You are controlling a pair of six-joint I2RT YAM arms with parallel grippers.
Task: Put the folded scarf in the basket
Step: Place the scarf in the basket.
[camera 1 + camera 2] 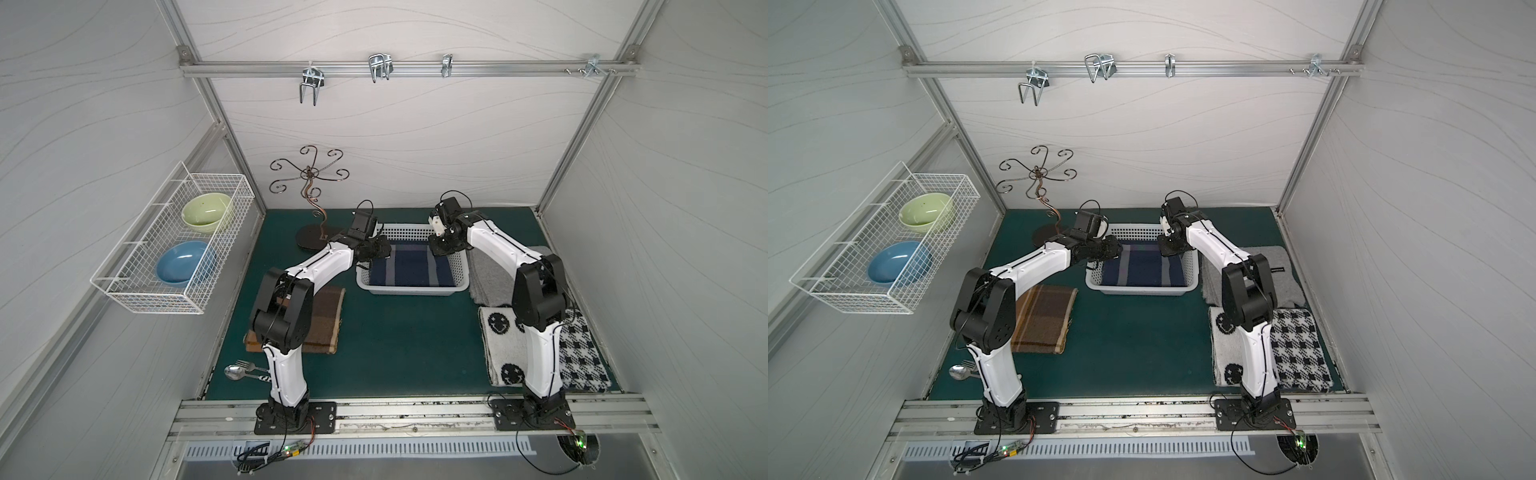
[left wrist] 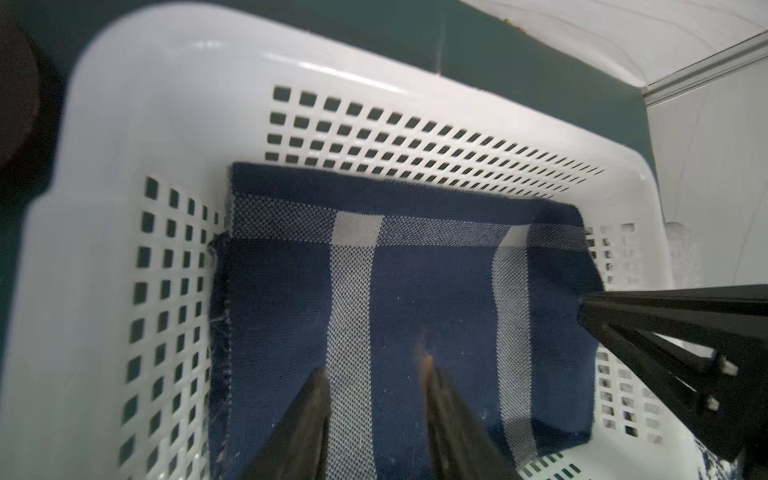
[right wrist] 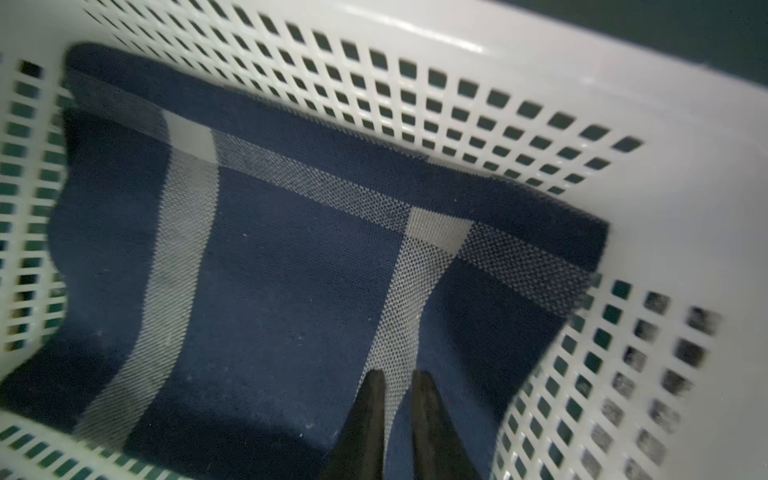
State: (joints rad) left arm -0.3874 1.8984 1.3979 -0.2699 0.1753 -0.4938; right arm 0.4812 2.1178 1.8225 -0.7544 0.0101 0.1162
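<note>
Finding: the folded navy scarf with pale stripes (image 1: 411, 266) lies flat on the floor of the white perforated basket (image 1: 411, 290), at the centre of both top views, with its edges inside the walls.

My left jaws stand apart over the scarf's left part and grip nothing. My right jaws are drawn almost together, with only a slit between them. They clamp nothing that I can see, and their tips are low by the scarf's right edge.

Judgement: reaching in from opposite ends suits setting a wide cloth down level. Placement looks complete. Left to do is lifting clear without snagging weave or rim.

The brown plaid scarf (image 1: 320, 320) lies apart on the green bench (image 1: 395, 345).
</note>
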